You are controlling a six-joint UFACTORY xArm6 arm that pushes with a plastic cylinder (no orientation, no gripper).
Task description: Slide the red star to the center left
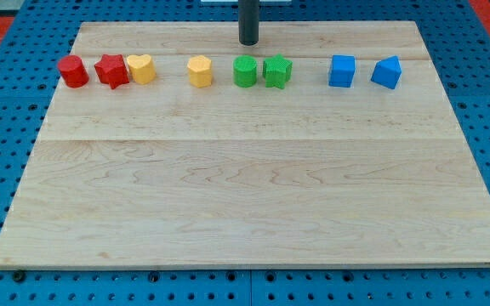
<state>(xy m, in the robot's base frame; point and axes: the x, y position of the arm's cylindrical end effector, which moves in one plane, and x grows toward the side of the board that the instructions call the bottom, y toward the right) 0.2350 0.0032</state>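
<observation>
At the view's top, rod cut off, my tip [248,42] above green blocks, no fingers visible

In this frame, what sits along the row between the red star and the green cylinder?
In the camera view, two yellow blocks lie between the red star and the green cylinder: a yellow heart touching the star, then a yellow hexagon standing apart.

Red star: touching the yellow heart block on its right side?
Yes, the red star sits edge to edge with the yellow heart on the view's right, with no gap showing between them.
</observation>
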